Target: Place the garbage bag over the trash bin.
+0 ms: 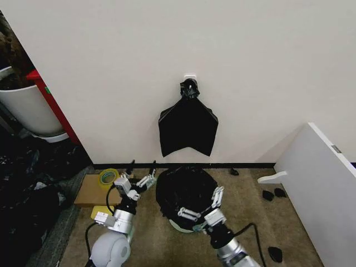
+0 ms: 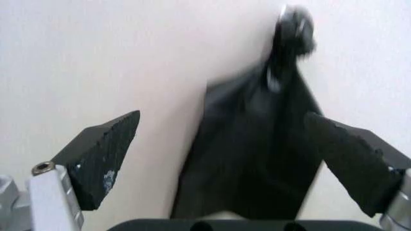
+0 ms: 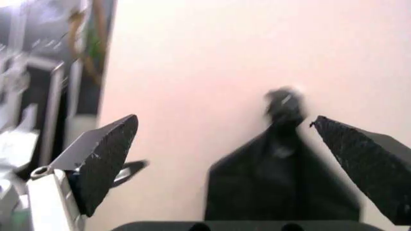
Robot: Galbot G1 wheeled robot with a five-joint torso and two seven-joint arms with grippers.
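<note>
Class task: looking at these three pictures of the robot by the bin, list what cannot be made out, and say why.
1. Trash bin, head view: the garbage bag covers all but a pale sliver.
2. Whether the bag's edge goes fully round the rim: far side hidden.
3. Knotted black bag on the wall, wrist views: blurred.

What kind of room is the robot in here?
Probably a corner of an indoor test or storage room: a plain white wall with a knotted black bag hung on it, a carpeted floor, and a big plant pot at the side.
</note>
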